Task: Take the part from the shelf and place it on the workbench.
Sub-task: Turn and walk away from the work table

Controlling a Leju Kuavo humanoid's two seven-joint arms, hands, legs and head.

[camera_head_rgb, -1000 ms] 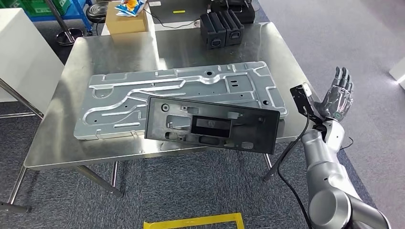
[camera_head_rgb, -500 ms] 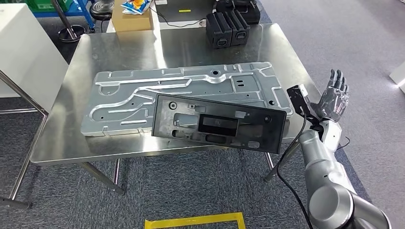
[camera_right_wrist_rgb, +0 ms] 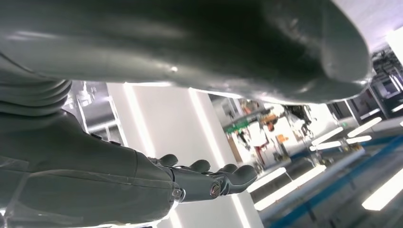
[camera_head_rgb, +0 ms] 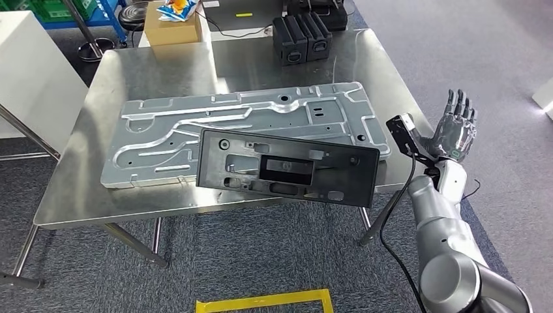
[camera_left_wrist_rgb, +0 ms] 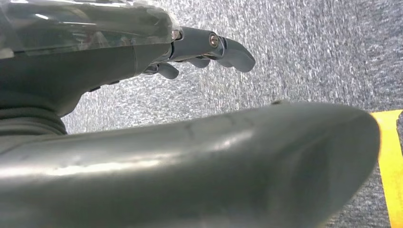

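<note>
A dark plastic panel (camera_head_rgb: 287, 168) with cut-outs lies tilted on the steel workbench (camera_head_rgb: 163, 65), its near edge jutting past the bench's front edge. It overlaps a large silver stamped plate (camera_head_rgb: 195, 124). My right hand (camera_head_rgb: 454, 127) is raised beside the bench's right edge with fingers straight and spread, holding nothing and clear of the panel. The right wrist view has the same hand (camera_right_wrist_rgb: 142, 180) with straight fingers against ceiling lights. In the left wrist view my left hand (camera_left_wrist_rgb: 142, 52) hangs over grey carpet, fingers extended and empty.
Two black boxes (camera_head_rgb: 303, 39) and a cardboard box (camera_head_rgb: 171, 26) stand at the bench's far edge. A white cabinet (camera_head_rgb: 26, 72) is at the left. Yellow floor tape (camera_head_rgb: 264, 302) marks the carpet in front of the bench.
The whole picture swayed right and then back left, so the camera moved. The panel keeps its place on the plate, and my right hand stays raised and empty.
</note>
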